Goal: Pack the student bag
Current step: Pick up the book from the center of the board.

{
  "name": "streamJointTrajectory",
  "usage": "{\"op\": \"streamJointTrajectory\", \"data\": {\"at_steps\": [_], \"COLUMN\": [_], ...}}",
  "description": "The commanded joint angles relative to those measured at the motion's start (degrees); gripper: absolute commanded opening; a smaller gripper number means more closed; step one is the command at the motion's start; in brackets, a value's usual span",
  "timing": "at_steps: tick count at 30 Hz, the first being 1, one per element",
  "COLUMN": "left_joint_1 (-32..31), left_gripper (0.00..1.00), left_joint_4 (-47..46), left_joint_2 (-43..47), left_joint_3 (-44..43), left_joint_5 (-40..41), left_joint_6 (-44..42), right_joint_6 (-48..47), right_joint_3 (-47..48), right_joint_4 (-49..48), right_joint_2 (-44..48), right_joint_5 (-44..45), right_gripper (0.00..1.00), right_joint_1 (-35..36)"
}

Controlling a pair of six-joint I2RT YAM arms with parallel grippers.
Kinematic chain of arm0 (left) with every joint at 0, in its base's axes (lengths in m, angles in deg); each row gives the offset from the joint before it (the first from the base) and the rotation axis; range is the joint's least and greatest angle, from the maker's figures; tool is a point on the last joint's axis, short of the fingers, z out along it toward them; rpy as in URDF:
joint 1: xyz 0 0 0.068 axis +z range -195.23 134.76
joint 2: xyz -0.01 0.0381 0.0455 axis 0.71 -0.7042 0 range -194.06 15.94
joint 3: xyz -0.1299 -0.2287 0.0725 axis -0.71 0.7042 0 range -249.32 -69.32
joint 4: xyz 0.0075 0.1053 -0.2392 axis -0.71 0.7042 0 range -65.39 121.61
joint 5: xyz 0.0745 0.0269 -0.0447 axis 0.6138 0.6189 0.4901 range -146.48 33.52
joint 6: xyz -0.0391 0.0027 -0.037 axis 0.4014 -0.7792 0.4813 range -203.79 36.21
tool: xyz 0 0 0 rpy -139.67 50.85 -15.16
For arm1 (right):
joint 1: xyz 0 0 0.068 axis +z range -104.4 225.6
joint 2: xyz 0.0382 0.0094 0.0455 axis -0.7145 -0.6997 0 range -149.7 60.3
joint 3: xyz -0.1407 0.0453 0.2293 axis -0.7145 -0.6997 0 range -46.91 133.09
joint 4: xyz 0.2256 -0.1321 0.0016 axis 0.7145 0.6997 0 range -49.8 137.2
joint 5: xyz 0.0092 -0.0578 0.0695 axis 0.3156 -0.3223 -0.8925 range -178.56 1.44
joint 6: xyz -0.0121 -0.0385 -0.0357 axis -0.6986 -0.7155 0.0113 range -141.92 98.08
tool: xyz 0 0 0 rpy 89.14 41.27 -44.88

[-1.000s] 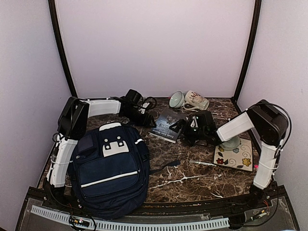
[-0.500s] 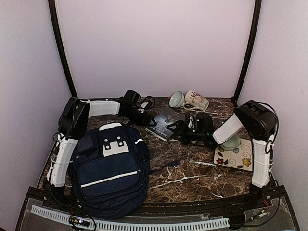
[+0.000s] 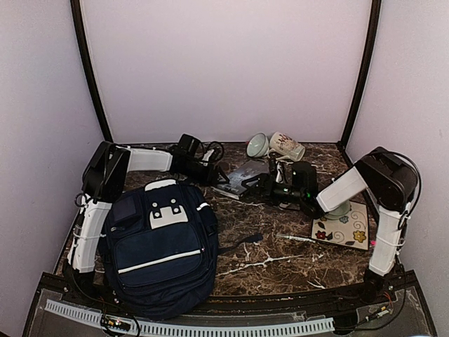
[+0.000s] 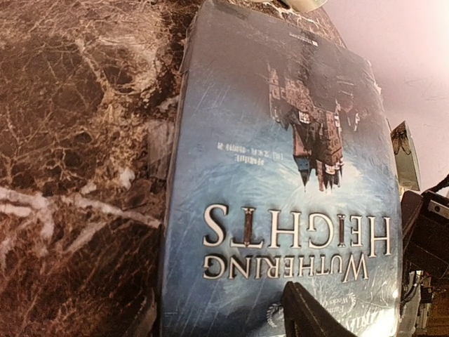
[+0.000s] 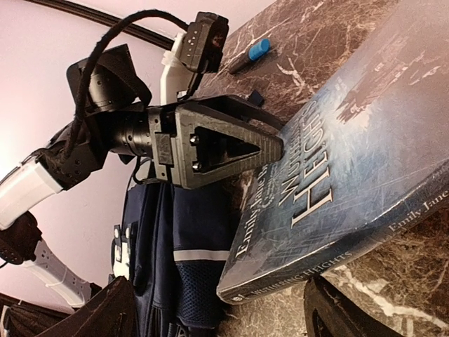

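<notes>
The student bag [image 3: 161,242], navy with white trim, lies flat at the front left, its side also showing in the right wrist view [image 5: 189,232]. A blue "Wuthering Heights" paperback [image 3: 243,175] lies behind it, between both grippers. My left gripper [image 3: 215,173] is at the book's left end. One of its fingertips [image 4: 309,316] lies over the cover [image 4: 280,175]. The other shows only faintly beside the book's edge, so the jaws stand apart. My right gripper [image 3: 255,184] is open and wide. The book's spine corner [image 5: 280,281] sits between its fingers [image 5: 337,312].
A floral mug [image 3: 287,146] and a pale bowl [image 3: 257,145] lie at the back. A flowered tile [image 3: 342,228] is at the right, with a thin pen [image 3: 302,239] beside it. A blue-capped marker [image 5: 251,55] lies beyond the book. Cables [image 3: 217,149] trail behind the left gripper.
My right gripper has swung left and back to the book's right end, its jaws narrowing a little. The book is still in about the same spot, partly hidden by the grippers. The left jaws narrowed slightly.
</notes>
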Motion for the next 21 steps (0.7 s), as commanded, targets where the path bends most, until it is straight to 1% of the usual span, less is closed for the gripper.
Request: {"op": "streamJointTrajectory", "data": {"at_steps": [1, 4, 7, 10, 12, 16, 17, 18, 21], "left_joint_1": [-4.05, -4.06, -4.16, -4.23, -4.23, -4.40, -4.41, -4.35, -4.44], "left_gripper": [0.59, 0.59, 0.58, 0.58, 0.58, 0.57, 0.57, 0.57, 0.56], "left_joint_4": [1.24, -0.61, -1.75, -2.26, -2.35, -2.59, -2.81, -3.11, -3.72], "left_joint_2": [3.60, 3.72, 3.71, 3.69, 3.66, 3.77, 3.83, 3.76, 3.87], "left_joint_3": [3.34, 4.58, 5.60, 6.02, 6.05, 6.38, 6.59, 6.85, 7.42], "left_joint_5": [-8.54, -9.80, -10.04, -10.35, -10.45, -10.67, -10.71, -10.66, -11.05], "left_joint_6": [2.38, 3.20, 3.62, 3.93, 4.00, 4.00, 4.06, 4.12, 4.23], "right_joint_6": [-5.09, -5.42, -5.84, -10.27, -12.10, -11.27, -10.59, -9.90, -7.76], "right_joint_3": [4.01, 5.77, 7.07, 9.46, 11.56, 14.02, 13.95, 13.83, 13.49], "right_joint_4": [2.42, 9.27, 13.40, 16.00, 17.67, 19.02, 18.80, 18.56, 17.46], "right_joint_2": [0.14, -1.24, -1.82, -1.34, -1.68, -3.04, -3.26, -3.58, -4.21], "right_joint_5": [5.56, 11.98, 17.15, 21.62, 23.04, 22.21, 22.00, 21.81, 19.90], "right_gripper": [0.84, 0.83, 0.83, 0.83, 0.83, 0.82, 0.80, 0.77, 0.61], "right_joint_1": [1.06, 1.13, 1.71, 3.45, 4.12, 4.14, 4.18, 4.15, 4.06]}}
